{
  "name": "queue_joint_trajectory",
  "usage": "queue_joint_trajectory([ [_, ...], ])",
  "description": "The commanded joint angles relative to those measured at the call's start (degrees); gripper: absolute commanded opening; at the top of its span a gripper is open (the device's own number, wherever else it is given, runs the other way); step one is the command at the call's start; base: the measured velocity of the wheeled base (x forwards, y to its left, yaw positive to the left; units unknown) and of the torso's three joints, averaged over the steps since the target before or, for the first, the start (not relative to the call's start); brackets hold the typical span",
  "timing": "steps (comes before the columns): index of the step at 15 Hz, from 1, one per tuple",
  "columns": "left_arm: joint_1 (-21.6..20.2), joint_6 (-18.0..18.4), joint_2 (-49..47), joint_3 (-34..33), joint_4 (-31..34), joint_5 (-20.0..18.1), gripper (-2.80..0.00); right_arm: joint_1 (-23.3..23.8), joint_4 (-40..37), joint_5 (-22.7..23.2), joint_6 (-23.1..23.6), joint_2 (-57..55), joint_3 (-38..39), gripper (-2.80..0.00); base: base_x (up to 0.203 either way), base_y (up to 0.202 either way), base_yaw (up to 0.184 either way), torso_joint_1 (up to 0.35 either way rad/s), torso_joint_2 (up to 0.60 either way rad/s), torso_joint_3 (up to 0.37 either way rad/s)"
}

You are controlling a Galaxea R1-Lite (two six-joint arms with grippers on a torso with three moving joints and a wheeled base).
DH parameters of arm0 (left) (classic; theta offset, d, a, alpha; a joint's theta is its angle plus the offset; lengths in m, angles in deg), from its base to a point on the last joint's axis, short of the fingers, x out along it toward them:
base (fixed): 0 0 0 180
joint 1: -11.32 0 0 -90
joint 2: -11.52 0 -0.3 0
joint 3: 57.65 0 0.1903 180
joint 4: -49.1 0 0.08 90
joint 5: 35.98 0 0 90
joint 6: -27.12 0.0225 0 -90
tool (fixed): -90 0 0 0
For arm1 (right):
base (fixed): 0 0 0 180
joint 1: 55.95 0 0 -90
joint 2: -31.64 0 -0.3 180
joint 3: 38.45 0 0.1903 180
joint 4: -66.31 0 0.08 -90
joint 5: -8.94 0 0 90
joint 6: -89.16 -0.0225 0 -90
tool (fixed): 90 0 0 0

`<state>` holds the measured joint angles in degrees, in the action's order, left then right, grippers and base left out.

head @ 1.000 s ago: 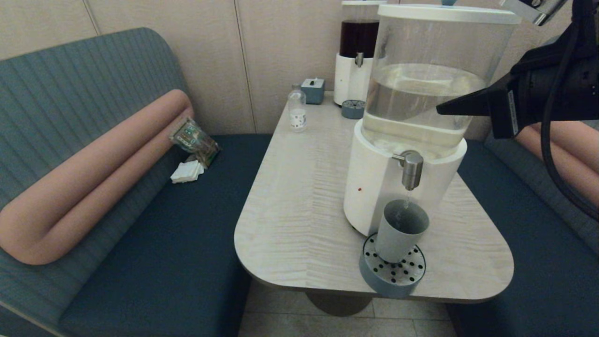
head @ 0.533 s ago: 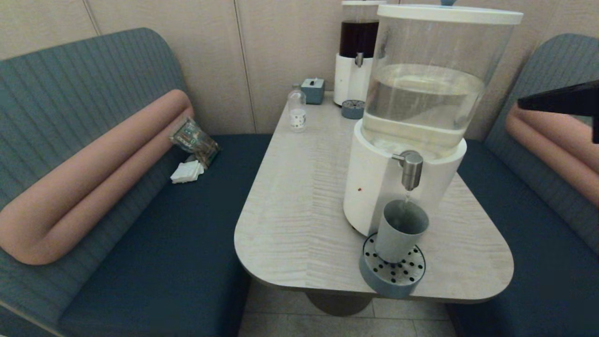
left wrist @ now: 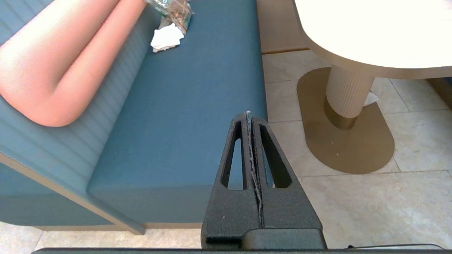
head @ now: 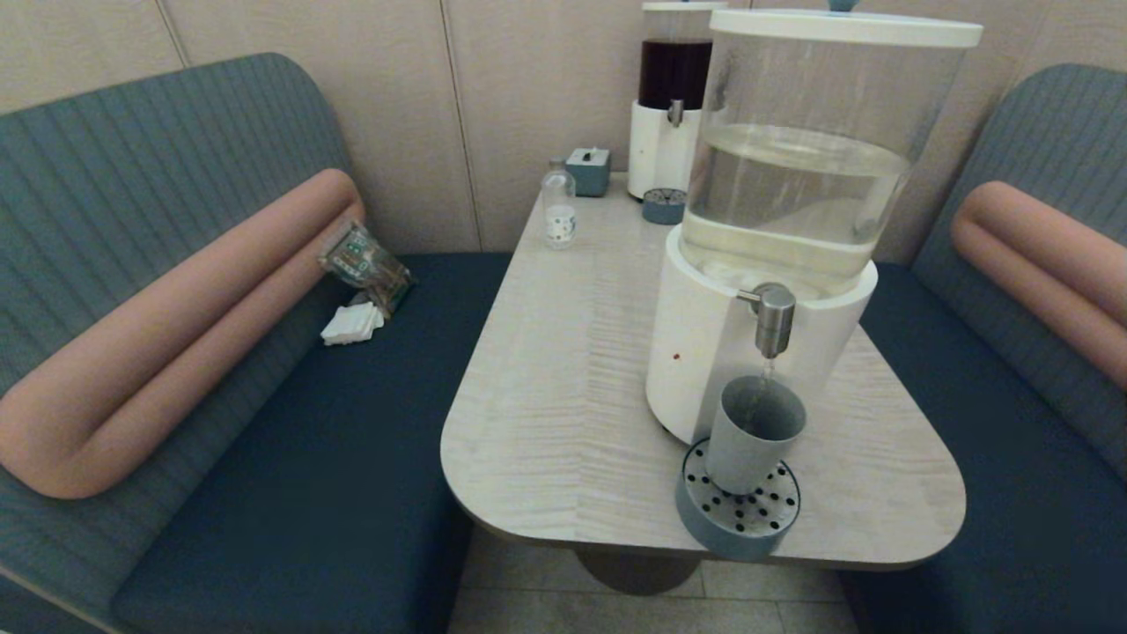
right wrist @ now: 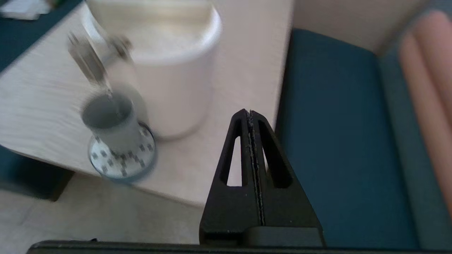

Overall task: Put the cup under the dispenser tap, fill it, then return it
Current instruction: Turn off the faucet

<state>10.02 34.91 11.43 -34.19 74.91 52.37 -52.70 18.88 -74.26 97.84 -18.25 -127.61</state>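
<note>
The grey-blue cup (head: pixel 754 433) stands upright on the round perforated drip tray (head: pixel 738 515), directly under the brushed-steel dispenser tap (head: pixel 775 319) of the large clear-tank dispenser (head: pixel 792 176). A thin stream of liquid runs from the tap into the cup. The right wrist view shows the cup (right wrist: pixel 110 123) and tap (right wrist: pixel 88 65) off to one side. My right gripper (right wrist: pixel 250 113) is shut and empty, held off the table's right edge above the bench seat. My left gripper (left wrist: pixel 249 114) is shut and empty, low over the left bench edge and floor. Neither gripper appears in the head view.
A smaller dark-liquid dispenser (head: pixel 673 97), a small blue box (head: pixel 588 170) and a clear small bottle (head: pixel 559 211) stand at the table's (head: pixel 563 396) far end. A packet and white napkins (head: pixel 355 322) lie on the left bench. The table pedestal (left wrist: pixel 348 95) stands on the floor.
My right arm has pulled back from beside the dispenser's tank and left the head view to the right. The cup stays on the drip tray under the tap.
</note>
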Motion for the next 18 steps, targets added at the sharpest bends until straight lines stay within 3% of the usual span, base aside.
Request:
queue_joint_trajectory([
  [1, 0.0, 0.0, -0.1, 0.0, 0.0, 0.0, -2.80, 3.2, 1.0, 0.1, -0.1, 12.5, 9.1, -2.80, 0.000, 0.000, 0.000, 0.000, 0.00, 0.000],
  [6, 0.0, 0.0, -0.1, 0.0, 0.0, 0.0, -2.80, 4.4, 1.8, 3.9, -0.3, 26.0, 24.4, -2.80, 0.000, 0.000, 0.000, 0.000, 0.00, 0.000],
  [10, 0.0, 0.0, -0.1, 0.0, 0.0, 0.0, -2.80, 3.2, 1.7, 7.2, -0.5, 31.4, 30.4, -2.80, 0.000, 0.000, 0.000, 0.000, 0.00, 0.000],
  [13, 0.0, 0.0, -0.1, 0.0, 0.0, 0.0, -2.80, 1.8, 3.0, 6.7, -1.0, 33.9, 33.5, -2.80, 0.000, 0.000, 0.000, 0.000, 0.00, 0.000],
  [15, 0.0, 0.0, -0.1, 0.0, 0.0, 0.0, -2.80, 1.5, 5.4, 6.7, -3.9, 34.1, 35.0, -2.80, 0.000, 0.000, 0.000, 0.000, 0.00, 0.000],
  [17, 0.0, 0.0, -0.1, 0.0, 0.0, 0.0, -2.80, -2.8, 5.4, 5.1, -4.2, 34.4, 35.4, -2.80, 0.000, 0.000, 0.000, 0.000, 0.00, 0.000],
  [18, 0.0, 0.0, -0.1, 0.0, 0.0, 0.0, -2.80, -4.9, 5.4, 2.2, -4.2, 34.7, 36.2, -2.80, 0.000, 0.000, 0.000, 0.000, 0.00, 0.000],
])
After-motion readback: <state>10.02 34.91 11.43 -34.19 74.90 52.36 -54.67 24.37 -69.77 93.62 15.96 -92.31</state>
